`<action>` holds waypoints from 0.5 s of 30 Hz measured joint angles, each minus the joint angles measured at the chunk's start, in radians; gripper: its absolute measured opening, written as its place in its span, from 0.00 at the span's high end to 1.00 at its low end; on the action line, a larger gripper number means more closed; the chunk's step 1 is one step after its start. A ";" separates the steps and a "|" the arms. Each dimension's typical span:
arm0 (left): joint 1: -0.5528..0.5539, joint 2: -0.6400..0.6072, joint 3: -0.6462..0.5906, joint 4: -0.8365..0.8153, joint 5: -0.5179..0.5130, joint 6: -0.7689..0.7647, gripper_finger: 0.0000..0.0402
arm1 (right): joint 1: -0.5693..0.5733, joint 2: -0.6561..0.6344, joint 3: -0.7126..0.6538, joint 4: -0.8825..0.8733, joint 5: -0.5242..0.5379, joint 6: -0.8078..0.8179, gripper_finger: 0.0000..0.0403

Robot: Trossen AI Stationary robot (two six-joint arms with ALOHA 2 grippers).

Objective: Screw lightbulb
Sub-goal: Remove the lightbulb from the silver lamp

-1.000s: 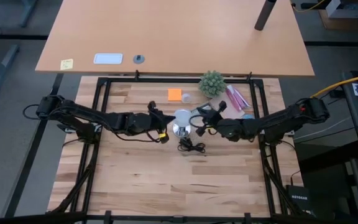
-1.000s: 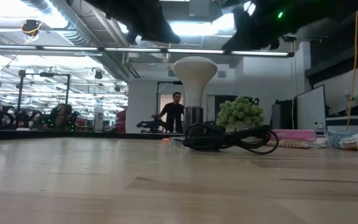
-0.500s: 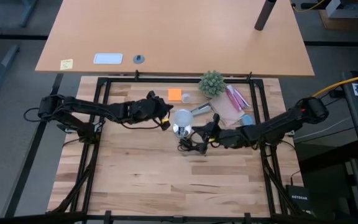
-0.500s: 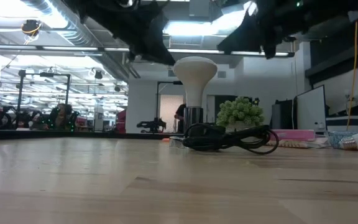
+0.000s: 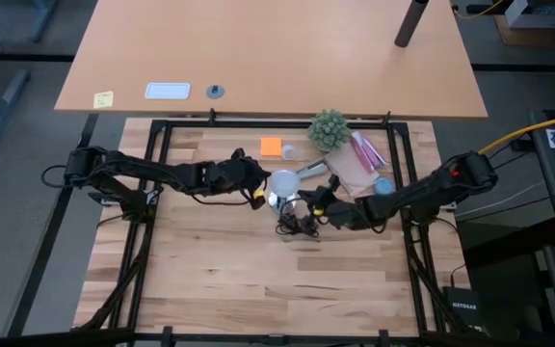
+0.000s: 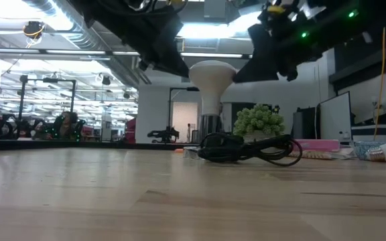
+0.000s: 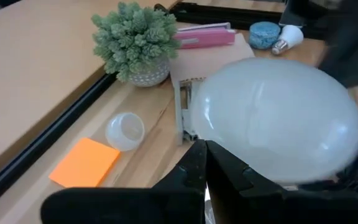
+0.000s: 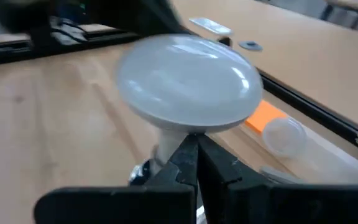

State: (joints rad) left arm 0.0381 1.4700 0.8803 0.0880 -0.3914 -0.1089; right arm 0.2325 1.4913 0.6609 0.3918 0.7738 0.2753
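The white lightbulb (image 5: 283, 180) stands upright, its narrow neck (image 6: 210, 107) down in the socket (image 6: 209, 124) of the silver base (image 5: 277, 201). The base's black cord (image 6: 246, 148) lies coiled on the wood beside it. My left gripper (image 5: 259, 195) is shut, its tips at the left edge of the bulb's round head (image 7: 278, 118). My right gripper (image 5: 306, 205) is shut too, its tips low at the head's right side, near the neck (image 8: 166, 147). My left gripper's shut fingertips (image 7: 201, 149) come slanting down at the rim of the bulb's head; whether they touch it, I cannot tell. My right gripper's shut fingertips (image 8: 191, 144) slant down toward the lower right edge of the head; I cannot tell whether they touch it either.
Behind the bulb stand a small green plant (image 5: 328, 128), an orange sticky pad (image 5: 272, 146), a clear little cup (image 7: 124, 130), a pink packet (image 5: 365, 150), a blue disc (image 7: 265, 34) and a spare bulb (image 7: 286, 38). The near half of the wooden table (image 5: 258, 280) is bare.
Both shut grippers have come down from above and closed in on the bulb's head, the left from the table's left, the right from its right, the right one rolling as it came. The bulb has stayed upright in its socket.
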 joint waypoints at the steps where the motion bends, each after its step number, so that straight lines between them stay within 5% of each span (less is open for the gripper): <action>1: -0.005 0.000 0.000 -0.004 -0.003 -0.007 1.00 | -0.013 0.000 -0.001 -0.007 -0.001 0.010 0.99; 15: -0.072 -0.001 0.000 -0.008 0.025 -0.067 1.00 | -0.175 0.000 -0.002 0.012 -0.134 0.016 0.99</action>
State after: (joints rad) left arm -0.0336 1.4689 0.8803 0.0797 -0.3667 -0.1757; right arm 0.0579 1.4916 0.6594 0.4042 0.6396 0.2916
